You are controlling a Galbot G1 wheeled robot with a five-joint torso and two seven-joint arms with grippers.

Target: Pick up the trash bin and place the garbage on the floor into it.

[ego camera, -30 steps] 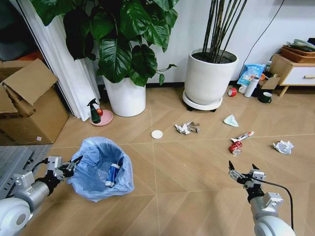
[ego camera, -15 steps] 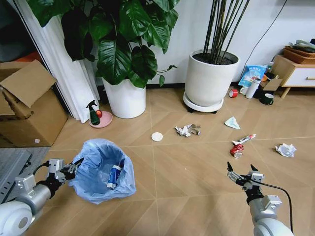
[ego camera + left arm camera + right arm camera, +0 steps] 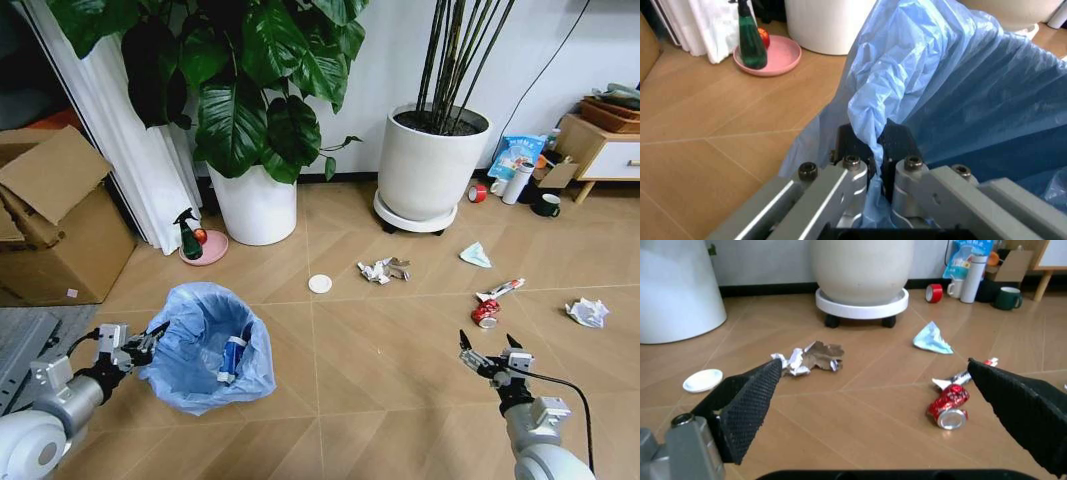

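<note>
Head view: left gripper (image 3: pixel 150 338) pinches trash bin (image 3: pixel 208 345).

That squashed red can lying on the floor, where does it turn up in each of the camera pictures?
Head view: the red can lies right of centre on the floor, ahead of the right gripper.
Left wrist view: not in it.
Right wrist view: the can lies lower right, between the open fingers.
Shared landmark: the white pot on its wheeled base, behind the can in both.
</note>
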